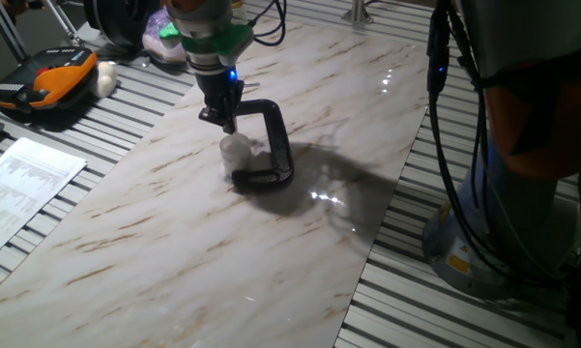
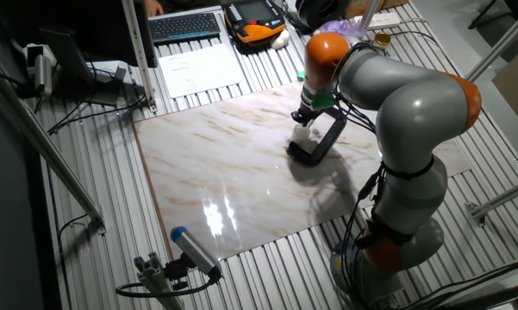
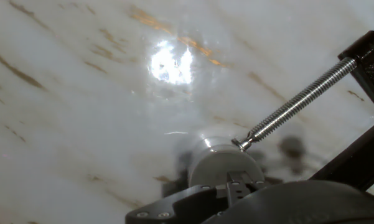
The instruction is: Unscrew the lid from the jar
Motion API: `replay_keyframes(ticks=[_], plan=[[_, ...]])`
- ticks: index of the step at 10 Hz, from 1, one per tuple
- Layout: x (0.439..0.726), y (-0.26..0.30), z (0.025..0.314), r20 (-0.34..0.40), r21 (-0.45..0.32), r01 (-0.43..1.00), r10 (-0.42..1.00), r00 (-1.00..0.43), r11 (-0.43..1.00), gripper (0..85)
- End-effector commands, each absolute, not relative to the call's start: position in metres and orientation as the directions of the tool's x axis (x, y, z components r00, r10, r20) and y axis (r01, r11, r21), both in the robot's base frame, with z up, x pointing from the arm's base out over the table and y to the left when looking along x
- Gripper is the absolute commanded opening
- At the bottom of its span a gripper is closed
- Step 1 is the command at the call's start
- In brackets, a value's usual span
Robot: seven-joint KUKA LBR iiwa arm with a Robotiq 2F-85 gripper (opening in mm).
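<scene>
The jar (image 1: 236,155) is pinned by the black C-clamp (image 1: 271,145) so the lid (image 3: 223,163) can be twisted; whether the tool (image 1: 228,124) grips it cannot be told.

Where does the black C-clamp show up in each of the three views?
One fixed view: the C-clamp sits upper centre on the marble board, arching over the jar below the gripper.
Other fixed view: the clamp is right of centre, just under the orange-banded wrist.
Hand view: its black frame fills the right edge, its screw running diagonally.
Shared landmark: the jar beside the clamp.
</scene>
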State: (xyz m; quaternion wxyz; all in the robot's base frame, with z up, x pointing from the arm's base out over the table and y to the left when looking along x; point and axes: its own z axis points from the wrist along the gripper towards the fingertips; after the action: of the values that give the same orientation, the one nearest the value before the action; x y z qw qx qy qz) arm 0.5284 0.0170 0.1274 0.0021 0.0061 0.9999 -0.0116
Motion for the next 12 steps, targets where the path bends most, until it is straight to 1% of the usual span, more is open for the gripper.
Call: replay_keyframes(ticks=[1,4,8,11,12], plan=[[0.5264,0.0162,0.1246,-0.008,-0.023,0.01,0.01,-1.0,1.0,0.0],[0.5199,0.0207,0.1213,-0.018,-0.015,0.017,0.016,-1.0,1.0,0.0],[0.5201,0.0222,0.1201,-0.017,0.005,0.018,0.018,-1.0,1.0,0.0],[0.5209,0.0225,0.1187,-0.019,0.002,0.015,0.015,-1.0,1.0,0.0],[0.521,0.0226,0.1184,-0.025,-0.011,0.026,0.025,-0.999,1.0,17.0]])
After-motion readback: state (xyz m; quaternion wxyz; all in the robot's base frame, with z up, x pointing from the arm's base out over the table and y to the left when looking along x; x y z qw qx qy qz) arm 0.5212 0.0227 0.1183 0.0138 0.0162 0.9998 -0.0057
